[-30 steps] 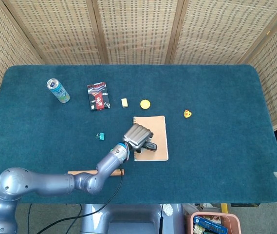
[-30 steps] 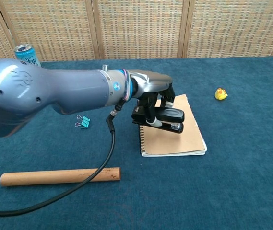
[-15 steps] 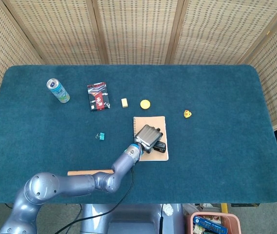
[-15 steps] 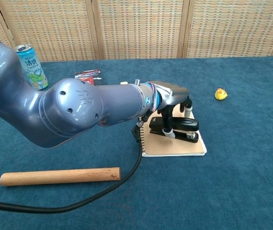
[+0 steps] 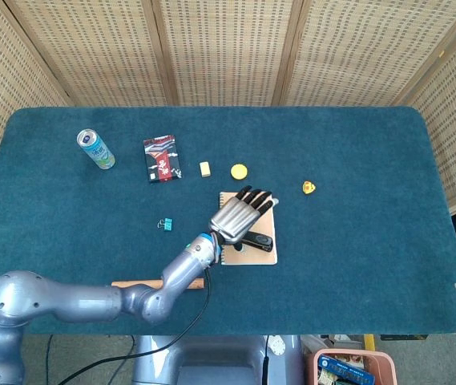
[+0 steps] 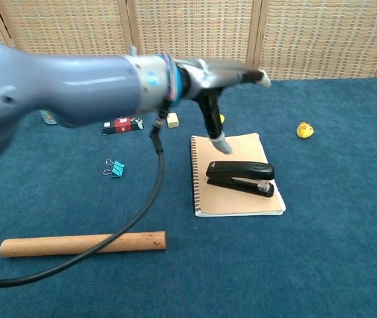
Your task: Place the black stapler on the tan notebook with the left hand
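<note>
Now the black stapler [image 6: 240,178] lies flat on the tan notebook [image 6: 236,199], lengthwise across its near half, glossy black with a small silvery tip at the right end. The notebook is spiral-bound along its left edge and sits near the middle of the counter [image 5: 356,265], a little toward the near edge. My left hand [image 5: 242,212] hovers above the notebook with fingers [image 6: 216,136] spread apart and holding nothing (one points down toward the page, clear of the stapler).

Around it on the blue counter: a wooden rod [image 6: 82,243] by the near edge, a teal binder clip [image 6: 114,168] left of the notebook, a drink can [image 5: 95,149] toward the far left corner, a dark packet [image 5: 160,158], a small pale block [image 5: 205,168], a yellow disc [image 5: 239,171] and a little yellow toy [image 5: 309,188] to the right.

My right hand's fingertips just show at the right edge of my head view.
</note>
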Available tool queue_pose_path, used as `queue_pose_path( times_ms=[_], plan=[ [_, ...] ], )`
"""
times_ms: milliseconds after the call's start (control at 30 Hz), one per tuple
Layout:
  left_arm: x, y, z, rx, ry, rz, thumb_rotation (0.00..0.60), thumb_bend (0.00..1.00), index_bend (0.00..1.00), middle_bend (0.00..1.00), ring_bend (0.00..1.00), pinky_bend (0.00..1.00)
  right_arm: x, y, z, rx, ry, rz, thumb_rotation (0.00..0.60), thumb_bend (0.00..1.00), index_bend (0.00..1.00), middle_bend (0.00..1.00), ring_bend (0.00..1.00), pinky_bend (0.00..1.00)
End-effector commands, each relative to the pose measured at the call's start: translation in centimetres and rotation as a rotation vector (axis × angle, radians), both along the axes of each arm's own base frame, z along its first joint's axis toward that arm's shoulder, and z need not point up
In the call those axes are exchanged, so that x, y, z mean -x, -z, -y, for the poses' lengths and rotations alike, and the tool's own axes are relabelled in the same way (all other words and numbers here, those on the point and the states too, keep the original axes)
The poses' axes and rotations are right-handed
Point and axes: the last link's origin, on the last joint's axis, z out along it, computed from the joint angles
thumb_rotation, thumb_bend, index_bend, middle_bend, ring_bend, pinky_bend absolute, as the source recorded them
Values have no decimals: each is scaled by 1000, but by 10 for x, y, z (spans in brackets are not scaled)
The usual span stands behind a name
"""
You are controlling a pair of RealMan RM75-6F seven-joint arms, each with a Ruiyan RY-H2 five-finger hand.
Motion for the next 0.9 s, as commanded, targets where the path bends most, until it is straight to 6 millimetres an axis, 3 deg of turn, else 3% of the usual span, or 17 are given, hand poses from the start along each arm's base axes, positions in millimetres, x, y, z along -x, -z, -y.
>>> queue_pose_path(
  times_ms=[33,167,267,367,533,700,900],
  plan=[
    [54,-88,9,-159,-48,81,600,0,0,0,0,0,-1,1,0,-6,-5,1,600,0,0,0,0,0],
    [98,-128,19,-240,-102,108,600,0,0,0,0,0,-3,3,-1,-16,-12,0,600,0,0,0,0,0],
    [147,-159,34,-315,-161,105,600,0,0,0,0,0,-4,4,-2,-18,-17,-1,600,0,0,0,0,0],
    [209,-186,64,-360,-269,104,600,0,0,0,0,0,-7,4,-3,-12,-30,-7,600,0,0,0,0,0],
    [272,-213,114,-437,-379,126,600,0,0,0,0,0,-11,4,-5,-8,-43,-15,600,0,0,0,0,0],
    [305,-220,150,-487,-429,155,600,0,0,0,0,0,-12,6,-6,-15,-50,-24,600,0,0,0,0,0],
    [317,-223,170,-459,-449,210,600,0,0,0,0,0,-14,7,-7,-15,-61,-27,600,0,0,0,0,0]
  ],
)
